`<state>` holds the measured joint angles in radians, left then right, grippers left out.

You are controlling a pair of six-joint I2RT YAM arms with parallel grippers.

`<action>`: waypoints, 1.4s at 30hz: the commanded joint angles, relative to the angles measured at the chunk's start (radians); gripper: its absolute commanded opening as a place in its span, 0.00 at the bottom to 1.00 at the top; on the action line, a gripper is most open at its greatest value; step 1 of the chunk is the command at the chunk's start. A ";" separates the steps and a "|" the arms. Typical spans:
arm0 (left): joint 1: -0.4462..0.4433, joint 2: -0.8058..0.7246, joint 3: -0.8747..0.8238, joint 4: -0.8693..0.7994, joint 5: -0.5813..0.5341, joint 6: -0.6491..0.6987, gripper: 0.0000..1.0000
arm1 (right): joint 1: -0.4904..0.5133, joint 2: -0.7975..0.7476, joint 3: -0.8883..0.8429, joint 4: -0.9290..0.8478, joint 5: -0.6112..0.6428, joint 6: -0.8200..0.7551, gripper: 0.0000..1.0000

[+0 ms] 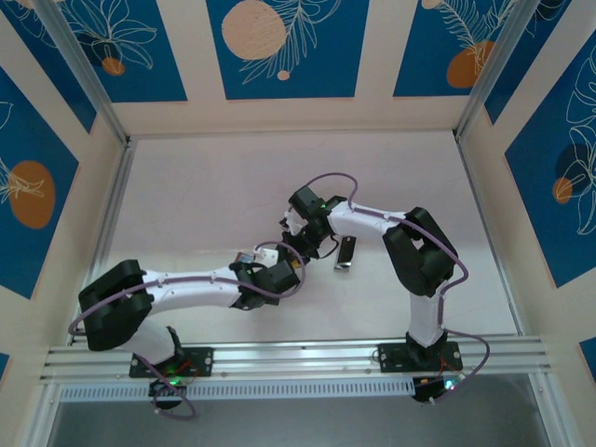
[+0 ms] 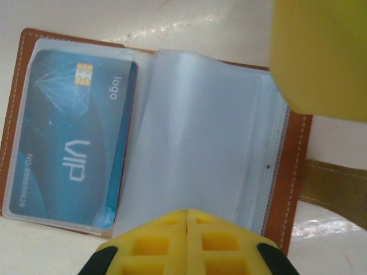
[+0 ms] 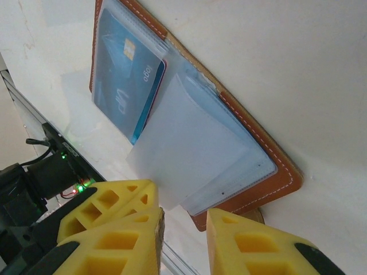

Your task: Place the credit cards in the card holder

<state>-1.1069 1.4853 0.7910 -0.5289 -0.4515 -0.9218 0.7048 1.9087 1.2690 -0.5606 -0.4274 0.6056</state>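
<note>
The brown leather card holder point(image 2: 295, 172) is held open over the white table, with clear plastic sleeves point(image 2: 195, 137) fanned over its middle. A blue VIP credit card point(image 2: 71, 137) sits inside the left sleeve. In the right wrist view the same card point(image 3: 123, 86) has a thin red edge showing behind it. My left gripper point(image 2: 186, 213) is shut on the holder's edge, its tip at the near edge of the sleeves. My right gripper point(image 3: 184, 216) hovers at the holder's point(image 3: 258, 183) corner, fingers apart, with bare table visible between them. One raised sleeve point(image 3: 189, 149) ends just in front of its fingers.
Both arms meet over the table's middle in the top view. A narrow dark rectangular piece point(image 1: 345, 252) lies just right of them. A metal rail point(image 1: 298, 358) runs along the near edge, and patterned walls enclose the table's other sides.
</note>
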 commanded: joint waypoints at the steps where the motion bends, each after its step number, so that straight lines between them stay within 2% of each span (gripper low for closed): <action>1: 0.023 -0.049 -0.031 0.018 0.014 -0.054 0.00 | 0.000 0.006 -0.014 0.002 0.009 0.017 0.27; 9: 0.075 -0.118 -0.069 -0.025 -0.022 -0.064 0.00 | 0.012 -0.005 -0.010 -0.022 0.049 0.006 0.27; 12: 0.130 -0.169 -0.109 -0.047 -0.008 -0.069 0.00 | 0.031 0.000 0.002 -0.055 0.092 0.003 0.26; 16: 0.266 -0.306 -0.210 -0.024 0.064 -0.033 0.00 | 0.062 0.004 0.015 -0.073 0.129 0.004 0.22; 18: 0.316 -0.320 -0.213 -0.040 0.084 -0.001 0.00 | 0.084 0.010 0.030 -0.089 0.156 0.003 0.18; 22: 0.362 -0.280 -0.200 -0.036 0.105 0.038 0.00 | 0.112 0.031 0.028 -0.109 0.169 0.022 0.09; 25: 0.384 -0.261 -0.215 0.005 0.127 0.055 0.00 | 0.140 0.009 -0.018 -0.101 0.183 0.029 0.07; 33: 0.383 -0.183 -0.180 0.058 0.143 0.141 0.00 | 0.148 0.074 -0.046 -0.168 0.271 0.032 0.04; 39: 0.326 -0.122 -0.166 0.084 0.139 0.169 0.00 | 0.052 0.105 -0.027 -0.199 0.365 0.028 0.03; 42: 0.275 -0.145 -0.152 0.076 0.123 0.157 0.00 | 0.020 0.107 0.009 -0.240 0.437 -0.003 0.03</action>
<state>-0.7952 1.3514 0.6090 -0.4511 -0.3202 -0.7773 0.7616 1.9652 1.2724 -0.7185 -0.1787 0.6239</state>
